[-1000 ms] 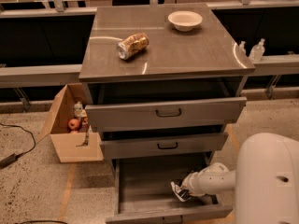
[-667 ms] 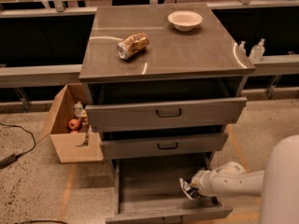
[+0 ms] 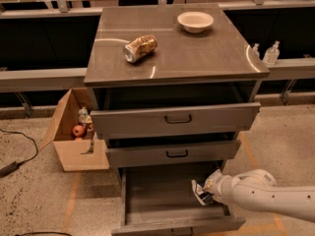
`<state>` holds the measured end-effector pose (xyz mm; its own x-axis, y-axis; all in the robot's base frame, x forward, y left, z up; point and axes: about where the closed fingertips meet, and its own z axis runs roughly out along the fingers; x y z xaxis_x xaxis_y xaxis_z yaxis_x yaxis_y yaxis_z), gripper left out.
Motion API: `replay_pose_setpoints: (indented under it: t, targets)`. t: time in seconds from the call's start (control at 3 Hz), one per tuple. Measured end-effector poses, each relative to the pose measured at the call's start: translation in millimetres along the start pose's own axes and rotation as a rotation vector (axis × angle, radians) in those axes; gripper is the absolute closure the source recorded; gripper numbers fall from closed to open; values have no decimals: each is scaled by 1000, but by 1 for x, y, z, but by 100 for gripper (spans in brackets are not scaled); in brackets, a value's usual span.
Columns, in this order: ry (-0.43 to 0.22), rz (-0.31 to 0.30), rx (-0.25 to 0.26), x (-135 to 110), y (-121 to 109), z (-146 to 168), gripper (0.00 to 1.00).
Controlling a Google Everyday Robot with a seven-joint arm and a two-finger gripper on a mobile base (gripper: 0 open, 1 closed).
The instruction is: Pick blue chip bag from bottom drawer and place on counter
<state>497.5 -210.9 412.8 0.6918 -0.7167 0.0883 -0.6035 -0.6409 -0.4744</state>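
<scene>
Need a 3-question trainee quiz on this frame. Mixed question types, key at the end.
1. True or false: the blue chip bag lies on the counter.
2. Where is the end effector reaching? A) top drawer B) middle drawer C) bottom drawer
3. Fill in: on the counter, a dented can lies on its side, and a white ____ sits near the back.
Key: 1 false, the bag is in the bottom drawer, at the end effector. 2 C. 3 bowl.
</scene>
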Motion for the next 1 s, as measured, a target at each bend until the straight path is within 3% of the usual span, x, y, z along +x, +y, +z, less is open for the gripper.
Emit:
replay_pose_setpoints:
  t: [0.33,1.0]
  targets:
    - [-3,1,-2,-1,1,2,100]
    - [83,21,136,7,-37,-72,100]
